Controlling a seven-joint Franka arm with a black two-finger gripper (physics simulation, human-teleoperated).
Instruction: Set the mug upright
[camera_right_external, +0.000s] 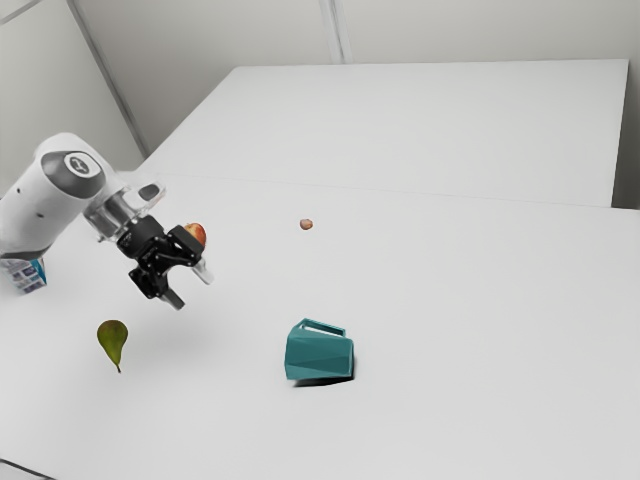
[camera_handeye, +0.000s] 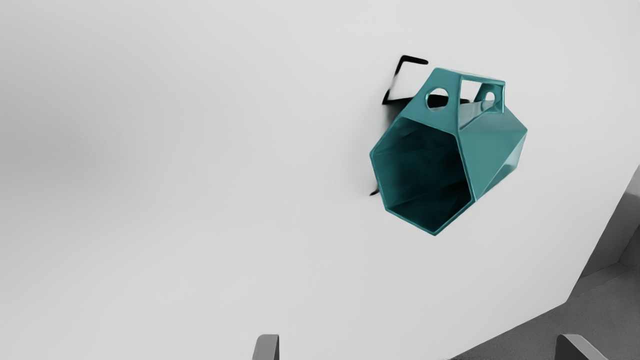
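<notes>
Teal faceted mug (camera_right_external: 320, 356) on side; black two-finger end effector (camera_right_external: 192, 289) wide, empty. Step judged: reach; next, approach and grasp.

Green pear (camera_right_external: 112, 339), reddish apple (camera_right_external: 198, 231), pinkish lump (camera_right_external: 306, 224) and patterned box (camera_right_external: 30, 278) on white table (camera_right_external: 460, 290)

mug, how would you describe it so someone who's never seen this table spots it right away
On the big white table, look from the black gripper toward the exterior view's right and nearer the camera. There a teal, flat-faceted mug lies on its side, handle uppermost. Unlike the green pear and the reddish fruit, it is hollow, with an open mouth.
</notes>
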